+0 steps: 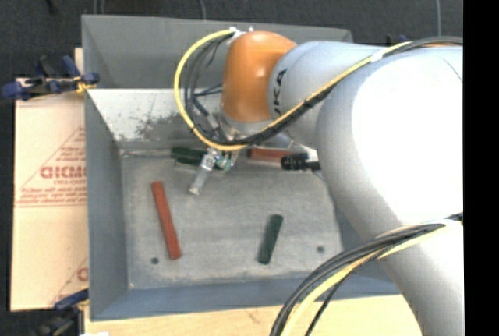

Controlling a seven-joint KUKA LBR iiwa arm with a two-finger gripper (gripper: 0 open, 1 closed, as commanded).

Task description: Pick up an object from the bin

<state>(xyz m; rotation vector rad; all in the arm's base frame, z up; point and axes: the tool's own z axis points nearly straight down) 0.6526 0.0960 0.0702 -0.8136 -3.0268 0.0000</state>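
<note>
A KUKA arm reaches in from the right over the grey metal bin [105, 194]. Its orange wrist cover [249, 77] and a loop of yellow cable [181, 85] hang above the bin's far end. We see the gripper [201, 177] low over the bin floor near the far wall, its silvery tip pointing down and toward the view's left. We cannot tell whether it is released or clenched.

Closest to it lies a short dark green piece [185, 156], flat at the foot of the far wall, just beside the gripper on the view's left. Whether the two touch, we cannot tell. On the gripper's other side, partly under the arm, a red pen with a black end [274, 158] lies along the same wall.

Well apart from the gripper, a red-brown stick [165, 220] lies on the left part of the floor, running roughly front to back. A dark green stick [270, 239] lies nearer the front, slightly tilted, right of the middle.
</note>
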